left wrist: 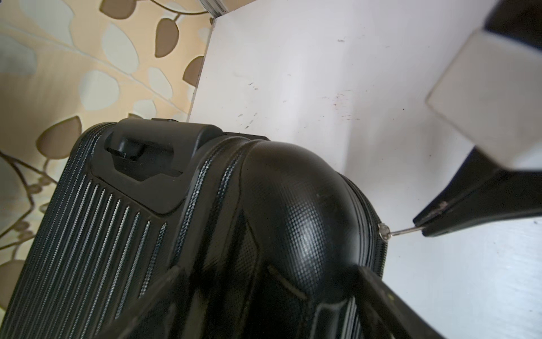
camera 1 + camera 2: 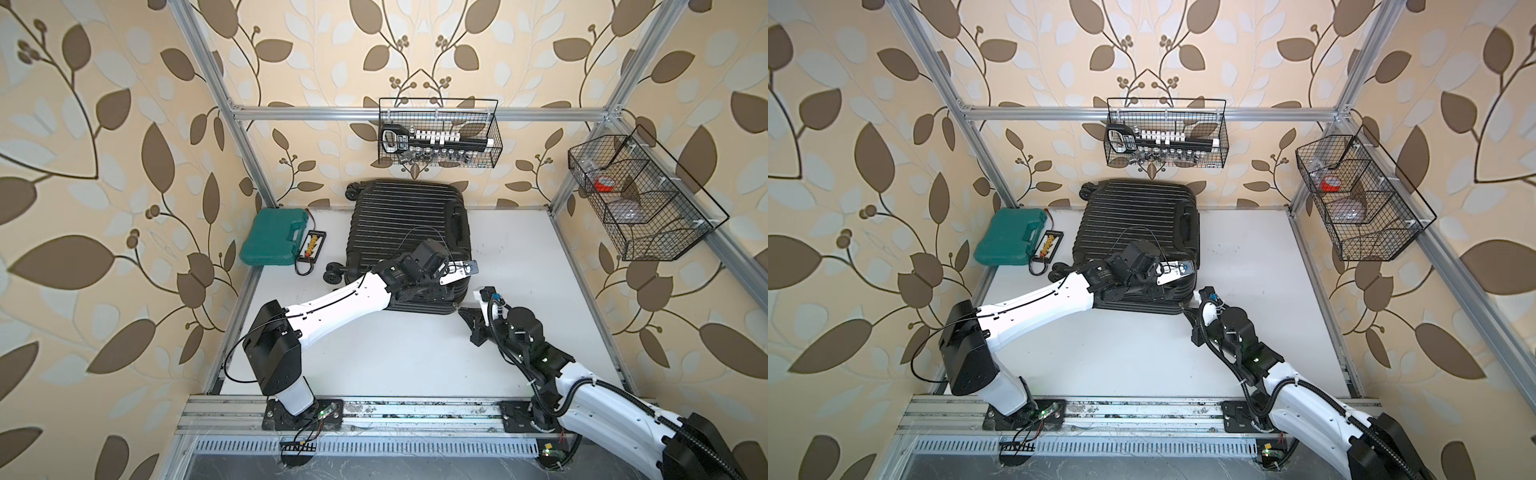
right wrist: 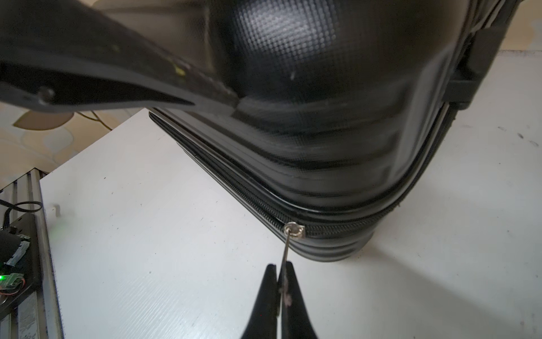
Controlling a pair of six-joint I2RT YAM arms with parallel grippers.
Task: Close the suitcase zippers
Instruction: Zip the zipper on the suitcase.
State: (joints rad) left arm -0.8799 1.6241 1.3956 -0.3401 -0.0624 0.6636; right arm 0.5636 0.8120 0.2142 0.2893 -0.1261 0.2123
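Note:
The black ribbed suitcase (image 2: 407,224) (image 2: 1138,216) lies flat at the back of the white table. My left gripper (image 2: 449,282) (image 2: 1169,282) (image 1: 264,293) is open wide over its near right corner (image 1: 293,211). One black left finger (image 3: 176,73) touches the dimpled shell (image 3: 308,58) there. My right gripper (image 2: 460,309) (image 2: 1183,309) (image 3: 278,267) is above the table just off that corner, shut on the thin silvery pull tab (image 3: 286,249) (image 1: 404,232). The tab runs taut to the slider (image 3: 294,230) (image 1: 384,230) on the zipper track (image 3: 234,196).
A teal tool case (image 2: 274,237) and a small card of parts (image 2: 309,245) lie left of the suitcase. Wire baskets hang on the back wall (image 2: 438,133) and on the right wall (image 2: 640,199). Aluminium frame posts border the white table (image 2: 395,353).

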